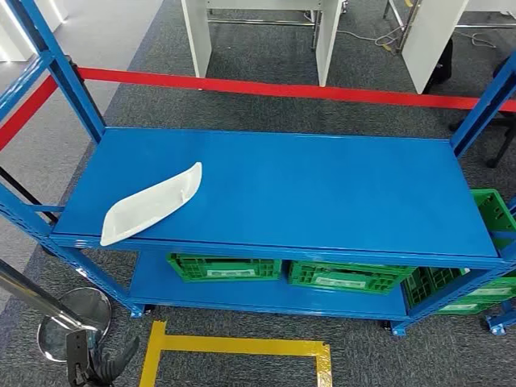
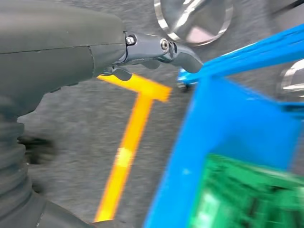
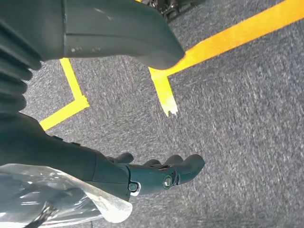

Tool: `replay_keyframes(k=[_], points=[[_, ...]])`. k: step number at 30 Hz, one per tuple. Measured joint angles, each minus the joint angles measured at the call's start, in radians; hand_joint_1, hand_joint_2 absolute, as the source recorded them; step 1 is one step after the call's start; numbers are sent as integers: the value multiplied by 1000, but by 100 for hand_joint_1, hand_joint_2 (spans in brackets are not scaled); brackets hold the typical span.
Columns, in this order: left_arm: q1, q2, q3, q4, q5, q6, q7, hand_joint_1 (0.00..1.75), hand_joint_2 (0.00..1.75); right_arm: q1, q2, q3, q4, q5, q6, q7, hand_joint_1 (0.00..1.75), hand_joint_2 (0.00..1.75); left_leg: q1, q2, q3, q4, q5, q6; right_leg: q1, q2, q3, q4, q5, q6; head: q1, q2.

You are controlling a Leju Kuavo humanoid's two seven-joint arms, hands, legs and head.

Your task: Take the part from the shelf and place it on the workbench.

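The part [image 1: 152, 203] is a long white curved shell lying at the left end of the blue shelf's top board [image 1: 316, 189], with one tip over the front edge. My left hand [image 1: 113, 359] hangs low at the bottom left, well below and in front of the part. In the left wrist view the left hand [image 2: 71, 52] has its fingers [image 2: 161, 46] stretched out and holds nothing. My right hand [image 3: 90, 161] hangs over the grey carpet with its thumb and fingers apart, empty.
Green crates [image 1: 224, 267] [image 1: 350, 276] stand on the lower board, and more [image 1: 493, 214] sit at the right end. A red barrier belt [image 1: 274, 87] runs behind the shelf. A chrome stanchion base [image 1: 76, 318] and yellow floor tape [image 1: 237, 347] lie in front. White bench legs [image 1: 328, 36] stand beyond.
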Motion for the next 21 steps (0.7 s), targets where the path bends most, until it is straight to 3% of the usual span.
replay_keyframes(k=[10, 21], points=[[42, -59, -28, -289, 36, 28, -46, 0, 175, -13, 22, -119, 0, 99, -37, -20, 0, 0, 0, 0, 0, 0, 0, 0, 0, 0, 0, 0, 0, 0, 0, 0], [117, -82, -165, -649, 86, 45, -100, 0, 175, -27, 37, -226, 4, 190, -69, -49, 0, 0, 0, 0, 0, 0, 0, 0, 0, 0, 0, 0, 0, 0, 0, 0]])
